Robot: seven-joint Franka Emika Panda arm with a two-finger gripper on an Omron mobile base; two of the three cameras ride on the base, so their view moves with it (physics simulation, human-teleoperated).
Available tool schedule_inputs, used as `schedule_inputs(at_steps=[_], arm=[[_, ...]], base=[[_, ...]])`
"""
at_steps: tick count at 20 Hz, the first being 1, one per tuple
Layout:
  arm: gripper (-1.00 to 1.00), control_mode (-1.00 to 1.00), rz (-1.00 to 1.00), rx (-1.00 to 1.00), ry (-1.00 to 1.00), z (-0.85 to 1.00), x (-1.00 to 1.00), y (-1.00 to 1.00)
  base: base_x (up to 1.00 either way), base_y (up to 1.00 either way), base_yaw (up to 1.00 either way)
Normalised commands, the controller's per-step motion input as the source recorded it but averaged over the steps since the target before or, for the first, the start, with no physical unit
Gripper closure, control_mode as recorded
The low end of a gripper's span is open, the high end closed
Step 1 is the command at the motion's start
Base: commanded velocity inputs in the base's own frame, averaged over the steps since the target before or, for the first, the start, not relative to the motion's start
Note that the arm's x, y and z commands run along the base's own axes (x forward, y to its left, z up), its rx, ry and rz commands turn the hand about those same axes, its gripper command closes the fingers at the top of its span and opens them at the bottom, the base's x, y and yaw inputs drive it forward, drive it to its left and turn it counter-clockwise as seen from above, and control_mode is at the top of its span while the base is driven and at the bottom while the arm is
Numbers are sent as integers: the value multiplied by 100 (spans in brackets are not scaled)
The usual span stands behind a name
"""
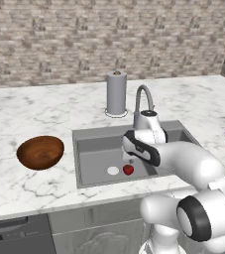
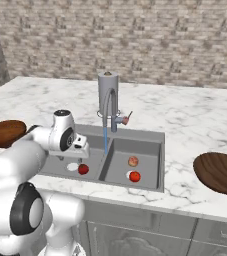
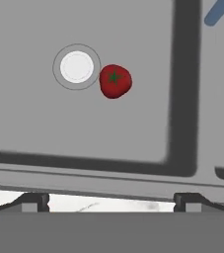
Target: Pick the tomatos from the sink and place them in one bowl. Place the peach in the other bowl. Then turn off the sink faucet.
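The gripper (image 3: 111, 200) hung over the front rim of the sink (image 2: 150, 137), above the left basin. Jaws stood wide apart, holding nothing, touching nothing. The nearest tomato (image 3: 115, 81) sat on the left basin floor, just beside the white drain (image 3: 76, 67) on the side toward the divider. From the jaws it lay ahead toward the basin's back wall and well below, close to the midline between the fingertips (image 3: 33, 200). It looked round, so no long axis to line up with; judged next move: reach in and down.

The second tomato (image 2: 134, 176) lay in the right basin, near its front, the peach behind it. Water ran from the sink faucet (image 2: 110, 107). One bowl (image 1: 40, 152) sat on the worktop left of the sink, the other bowl (image 2: 220, 172) to its right, both empty.
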Motion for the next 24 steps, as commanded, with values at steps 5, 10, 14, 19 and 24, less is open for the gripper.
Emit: schedule_inputs(at_steps=[5,10,14,19,24], arm=[[-100,-100,0,0,0,-29,8,1],[-100,-100,0,0,0,-26,10,1],[-100,-100,0,0,0,-26,11,1],[-100,-100,0,0,0,-24,15,0],[-100,-100,0,0,0,-19,21,5]], base=[[0,0,0],[0,0,0],[0,0,0],[0,0,0],[0,0,0]])
